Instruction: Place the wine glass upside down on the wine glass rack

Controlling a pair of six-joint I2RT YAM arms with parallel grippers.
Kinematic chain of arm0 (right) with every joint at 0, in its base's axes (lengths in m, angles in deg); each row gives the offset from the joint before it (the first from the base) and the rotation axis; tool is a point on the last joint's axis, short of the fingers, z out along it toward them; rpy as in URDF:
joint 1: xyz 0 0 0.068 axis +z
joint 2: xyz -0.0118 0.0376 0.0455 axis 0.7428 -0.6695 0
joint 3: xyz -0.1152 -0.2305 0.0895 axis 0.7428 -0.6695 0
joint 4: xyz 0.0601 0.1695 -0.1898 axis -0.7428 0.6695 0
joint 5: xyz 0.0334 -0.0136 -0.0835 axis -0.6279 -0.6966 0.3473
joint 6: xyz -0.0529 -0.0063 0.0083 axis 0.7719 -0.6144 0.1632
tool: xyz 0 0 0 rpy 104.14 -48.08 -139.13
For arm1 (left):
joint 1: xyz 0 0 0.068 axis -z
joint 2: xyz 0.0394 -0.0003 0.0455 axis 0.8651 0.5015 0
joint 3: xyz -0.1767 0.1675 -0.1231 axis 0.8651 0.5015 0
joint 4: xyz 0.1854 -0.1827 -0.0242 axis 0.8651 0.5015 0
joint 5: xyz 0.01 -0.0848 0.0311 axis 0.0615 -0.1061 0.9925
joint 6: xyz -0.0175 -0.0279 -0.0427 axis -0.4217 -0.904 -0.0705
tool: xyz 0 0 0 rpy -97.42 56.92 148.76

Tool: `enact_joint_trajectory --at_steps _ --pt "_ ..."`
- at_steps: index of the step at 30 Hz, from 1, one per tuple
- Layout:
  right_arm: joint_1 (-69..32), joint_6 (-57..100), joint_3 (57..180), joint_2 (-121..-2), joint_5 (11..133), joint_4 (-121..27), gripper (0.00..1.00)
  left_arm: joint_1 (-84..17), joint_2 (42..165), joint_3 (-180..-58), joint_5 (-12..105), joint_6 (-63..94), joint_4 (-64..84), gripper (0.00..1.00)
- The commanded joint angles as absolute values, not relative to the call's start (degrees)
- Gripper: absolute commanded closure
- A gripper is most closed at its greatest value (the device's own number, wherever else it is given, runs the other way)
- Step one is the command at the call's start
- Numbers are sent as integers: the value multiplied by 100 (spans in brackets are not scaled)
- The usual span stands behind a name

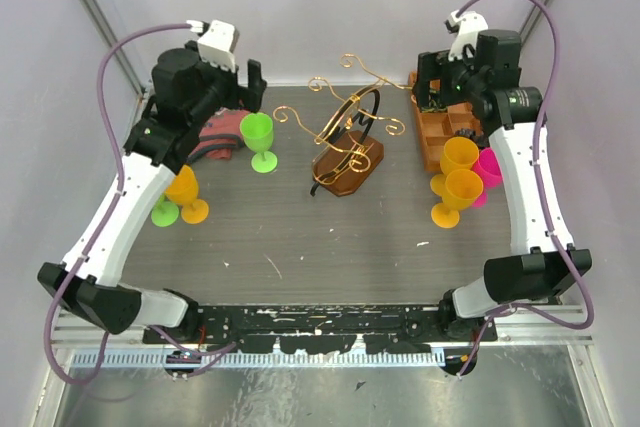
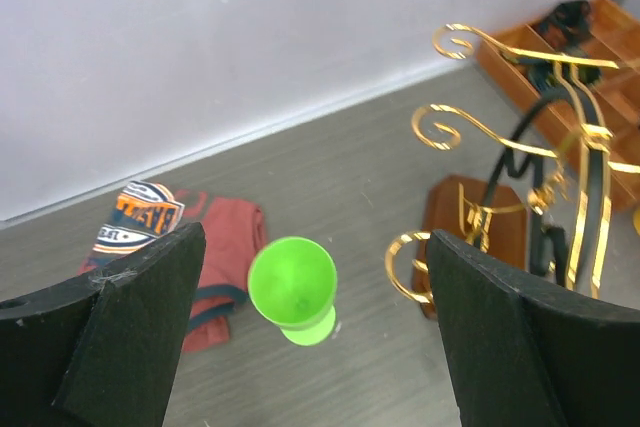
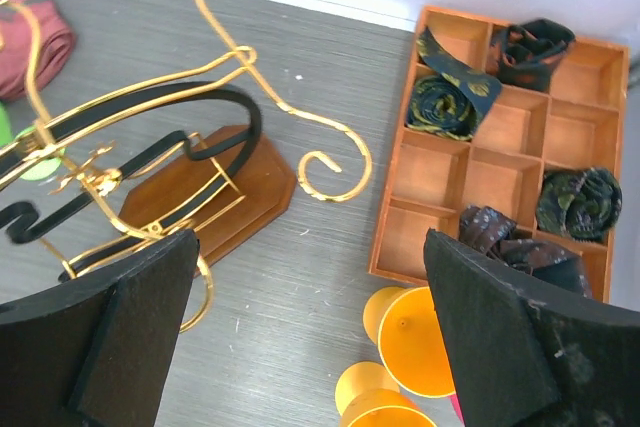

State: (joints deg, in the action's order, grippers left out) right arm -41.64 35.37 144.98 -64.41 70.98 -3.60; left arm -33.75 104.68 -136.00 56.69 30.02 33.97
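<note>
Grey scuffed tabletop (image 1: pixel 300 237), lilac walls (image 1: pixel 330 7) behind; rack (image 1: pixel 350 165) at centre. Left gripper (image 1: pixel 252 87) and right gripper (image 1: pixel 432 82) both gape wide, holding nothing.

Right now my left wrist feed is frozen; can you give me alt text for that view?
The open left gripper faces an upright green wine glass on the grey table, seen between its fingers. The gold wire wine glass rack stands to the right, and a red cloth lies at left.
</note>
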Motion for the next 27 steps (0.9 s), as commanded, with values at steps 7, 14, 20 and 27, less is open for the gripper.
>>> enact_joint_trajectory --at_steps 7,14,20,27 --pt "-4630 2905 14219 -6107 7961 -893 0 -4283 11642 -14380 5749 2545 4297 2" --pt "-5175 2774 13300 -6026 8095 -907 6 -4318 11829 -14359 5474 2411 3866 2" --pt "-5337 2926 12963 -6209 8307 -873 21 -4318 12052 -14586 5392 2392 3898 2" --pt "-5351 3575 12955 -6597 8226 -856 39 -4346 12104 -14618 5381 2535 4015 2"
